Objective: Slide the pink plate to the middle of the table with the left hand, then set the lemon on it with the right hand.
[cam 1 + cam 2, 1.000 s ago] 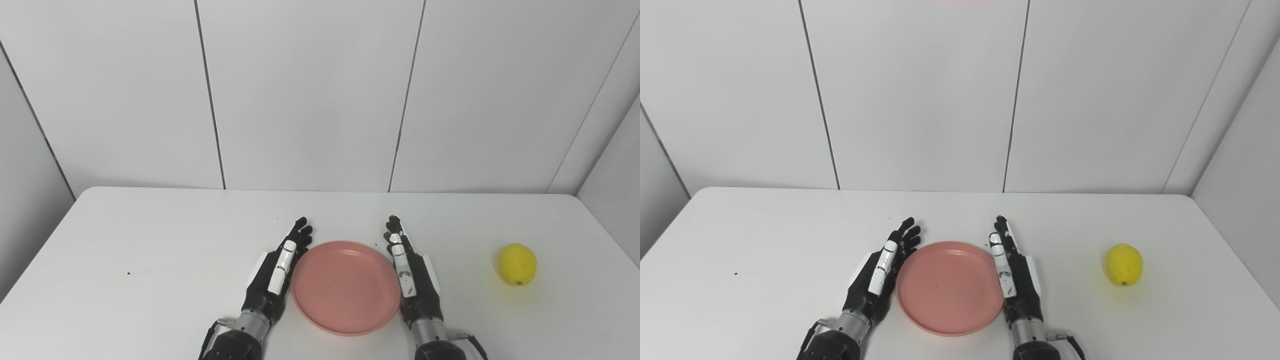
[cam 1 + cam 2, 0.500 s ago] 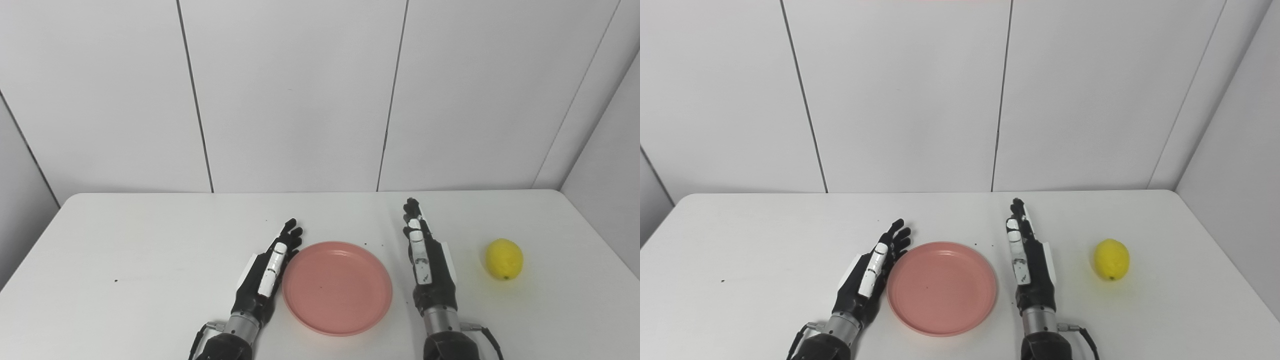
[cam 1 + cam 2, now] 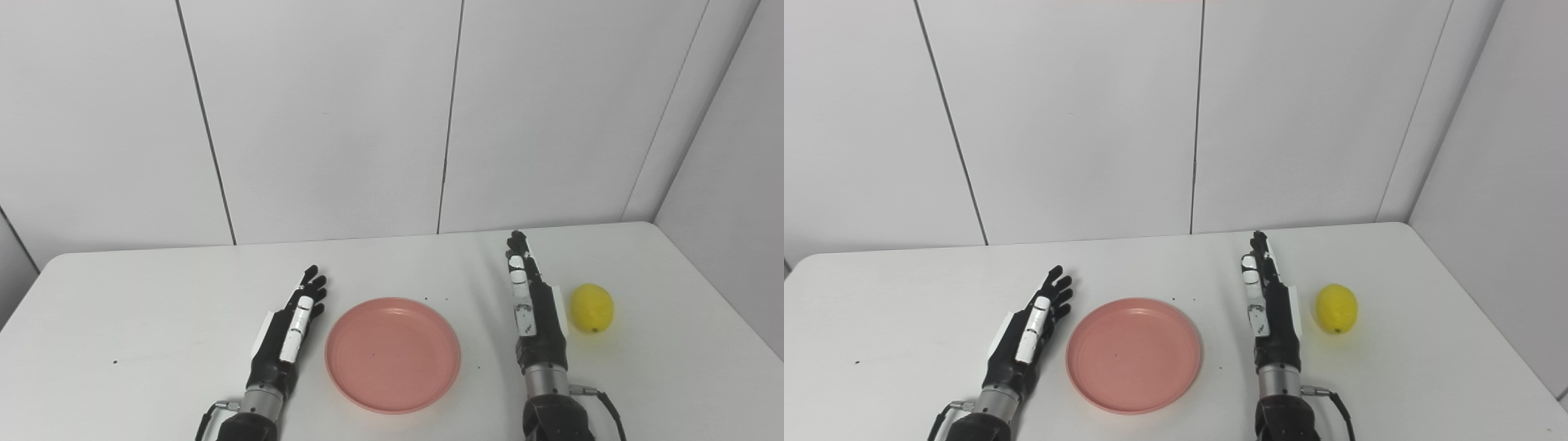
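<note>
Left eye view: right hand [image 3: 534, 306] empty, fingers apart, beside lemon [image 3: 592, 308]; left hand [image 3: 290, 331] likewise.

plate [image 3: 392, 355]: we see plain salmon pink | lemon [image 3: 592, 308]: bright yellow | left hand [image 3: 288, 334], right hand [image 3: 533, 306]: black with white panels | table [image 3: 153, 318]: white, few dark specks | wall [image 3: 331, 110]: pale grey panels

On the worktop [image 3: 153, 306], the plate [image 3: 392, 354] lies between the left hand [image 3: 288, 334] and right hand [image 3: 534, 309]; the lemon [image 3: 592, 308] sits just right of the right hand.
</note>
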